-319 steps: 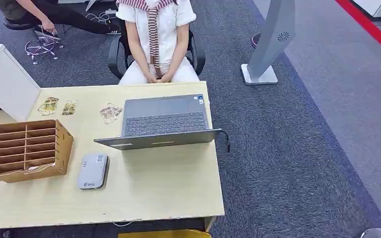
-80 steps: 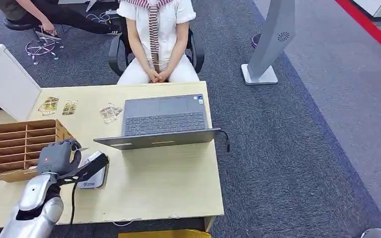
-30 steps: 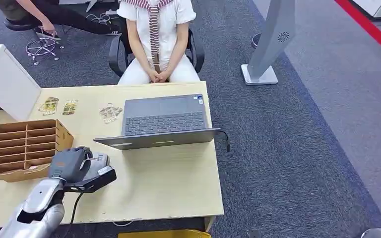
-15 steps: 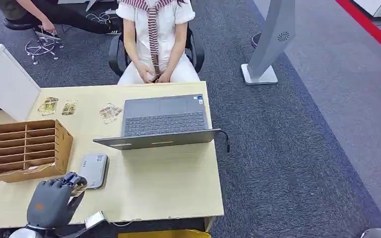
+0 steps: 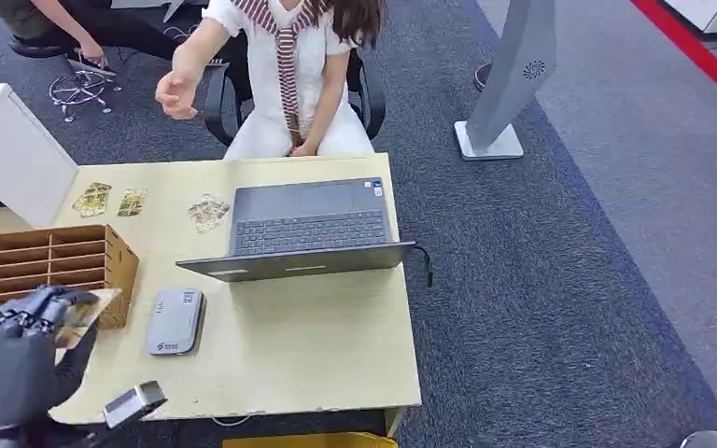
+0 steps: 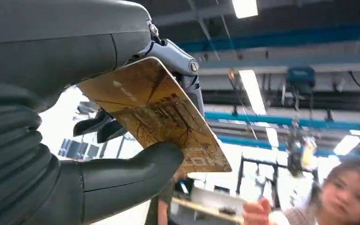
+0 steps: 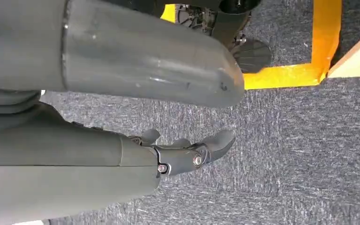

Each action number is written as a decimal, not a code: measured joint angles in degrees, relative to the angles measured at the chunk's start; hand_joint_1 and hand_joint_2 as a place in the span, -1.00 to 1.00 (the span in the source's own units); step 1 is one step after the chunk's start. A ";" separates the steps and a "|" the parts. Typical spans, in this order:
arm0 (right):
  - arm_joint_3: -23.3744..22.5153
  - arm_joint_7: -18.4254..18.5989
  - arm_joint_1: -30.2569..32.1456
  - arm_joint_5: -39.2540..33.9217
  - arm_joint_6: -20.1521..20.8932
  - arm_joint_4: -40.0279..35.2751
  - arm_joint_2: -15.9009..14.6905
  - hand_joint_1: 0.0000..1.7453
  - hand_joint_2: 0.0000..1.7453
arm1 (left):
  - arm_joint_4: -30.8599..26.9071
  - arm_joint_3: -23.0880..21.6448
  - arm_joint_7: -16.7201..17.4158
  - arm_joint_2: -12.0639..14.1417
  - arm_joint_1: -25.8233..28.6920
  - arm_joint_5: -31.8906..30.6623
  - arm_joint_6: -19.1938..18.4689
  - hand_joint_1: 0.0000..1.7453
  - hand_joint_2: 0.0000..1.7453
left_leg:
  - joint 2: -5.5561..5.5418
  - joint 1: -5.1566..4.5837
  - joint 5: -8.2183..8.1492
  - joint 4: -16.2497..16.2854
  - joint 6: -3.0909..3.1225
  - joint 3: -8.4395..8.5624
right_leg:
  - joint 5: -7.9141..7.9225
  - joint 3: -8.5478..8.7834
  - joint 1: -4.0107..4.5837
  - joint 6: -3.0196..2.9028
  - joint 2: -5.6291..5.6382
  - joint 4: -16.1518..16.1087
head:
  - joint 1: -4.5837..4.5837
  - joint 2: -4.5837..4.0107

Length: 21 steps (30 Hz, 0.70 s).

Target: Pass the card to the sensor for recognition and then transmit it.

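Heads up, your left hand [image 5: 9, 364] hides most of the card [image 5: 84, 313] from the head cam; the wrist cam shows thumb and fingers pinching the gold card [image 6: 154, 117], long axis running out past the fingertips. Half a second ago it hung by the card reader [image 5: 175, 321]; now it's raised beside the wooden organizer [image 5: 65, 266], and the seated person's hand [image 5: 177, 93] has come up. Right hand [image 7: 187, 150] hangs over carpet, fingers loose, holding nothing.

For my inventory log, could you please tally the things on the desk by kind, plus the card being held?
Laptop: 1
Card reader: 1
Wooden organizer: 1
Packets on desk: 3
Card in left hand: 1
Total: 7
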 joint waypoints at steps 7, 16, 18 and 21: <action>0.42 1.14 -0.95 1.62 0.50 0.00 0.15 -1.00 -1.00 | 10.56 3.43 0.44 -1.09 -14.83 -1.44 -3.80 1.00 1.00 | 0.04 0.01 0.15 0.00 -0.07 0.01 | 0.17 -0.01 0.00 -0.10 -0.01 0.01 | -0.02 0.00; 1.86 2.14 -1.81 2.80 0.46 0.00 0.33 -1.00 -1.00 | 26.82 3.82 1.57 -1.42 -28.06 -4.39 -5.59 1.00 1.00 | 0.03 0.02 0.20 0.01 -0.10 0.01 | 0.26 -0.05 0.02 -0.10 0.01 0.02 | 0.00 -0.02; 1.99 2.19 -1.94 2.80 0.46 0.02 0.33 -1.00 -1.00 | 30.21 3.82 1.77 -1.49 -30.06 -4.37 -5.46 1.00 1.00 | 0.05 0.02 0.21 0.01 -0.10 0.02 | 0.27 -0.06 0.02 -0.11 0.07 0.02 | -0.02 -0.02; 2.19 2.19 -1.95 2.80 0.39 0.09 0.33 -1.00 -1.00 | 33.74 3.82 1.79 -1.79 -31.76 -4.44 -5.44 1.00 1.00 | 0.05 0.02 0.21 0.01 -0.10 0.02 | 0.26 -0.07 0.03 -0.11 0.09 0.02 | -0.04 -0.02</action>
